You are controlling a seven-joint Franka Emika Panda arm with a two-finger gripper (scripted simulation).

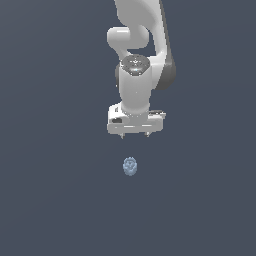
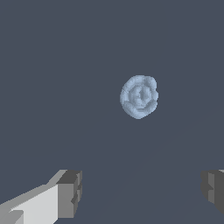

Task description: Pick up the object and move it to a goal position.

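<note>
The object (image 1: pixel 130 166) is a small pale blue-grey stubby lump with a ridged top, lying on the flat dark grey floor. My white gripper (image 1: pixel 135 136) hangs above and behind it, pointing down, with its two short fingertips spread apart. In the wrist view the object (image 2: pixel 139 96) shows from above, ahead of the gripper (image 2: pixel 142 192), apart from both fingers (image 2: pixel 70 192). The jaws are open and hold nothing.
The floor (image 1: pixel 50 200) is a plain dark grey surface with no other objects in view. The arm's white links (image 1: pixel 140 40) rise behind the gripper.
</note>
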